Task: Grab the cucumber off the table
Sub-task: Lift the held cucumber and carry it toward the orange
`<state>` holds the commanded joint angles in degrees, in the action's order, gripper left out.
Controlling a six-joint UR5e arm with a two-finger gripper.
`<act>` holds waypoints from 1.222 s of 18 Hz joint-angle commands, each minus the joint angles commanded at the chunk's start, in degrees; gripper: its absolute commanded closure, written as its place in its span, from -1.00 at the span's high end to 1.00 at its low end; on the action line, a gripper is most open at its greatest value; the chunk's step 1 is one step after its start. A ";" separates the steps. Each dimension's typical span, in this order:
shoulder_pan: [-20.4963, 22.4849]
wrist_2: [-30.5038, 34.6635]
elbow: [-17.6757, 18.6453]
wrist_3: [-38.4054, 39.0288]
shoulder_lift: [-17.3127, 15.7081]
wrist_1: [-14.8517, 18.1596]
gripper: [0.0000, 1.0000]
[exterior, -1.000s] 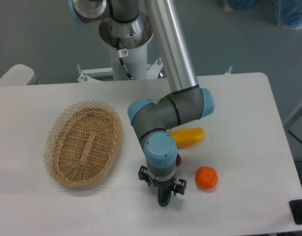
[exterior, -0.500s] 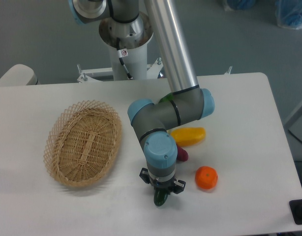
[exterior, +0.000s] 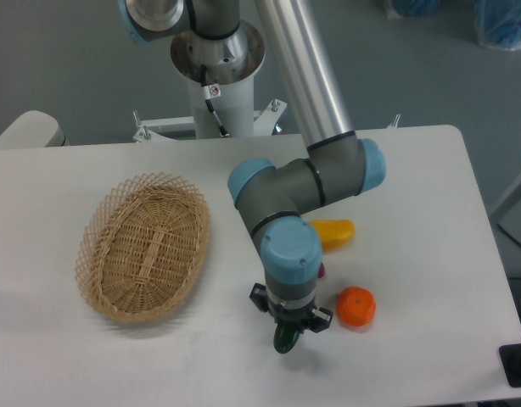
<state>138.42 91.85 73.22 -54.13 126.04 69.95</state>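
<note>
Camera view from above and in front shows the gripper [exterior: 288,329] pointing straight down near the front of the white table [exterior: 430,212], its two fingers clamped on the dark green cucumber [exterior: 285,341], of which only a rounded end pokes out below the wrist; whether that end touches the tabletop cannot be told. Just right of it lies an orange fruit [exterior: 356,307], a yellow vegetable [exterior: 333,234] lies behind that beside the arm's elbow, a sliver of something purple-red [exterior: 321,271] peeks past the wrist, and an oval wicker basket [exterior: 146,246] sits well apart on the left.
</note>
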 joint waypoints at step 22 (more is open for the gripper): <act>6.42 -2.11 -13.46 -11.61 3.25 5.55 -0.34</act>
<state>144.84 89.74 59.76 -65.74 129.29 75.50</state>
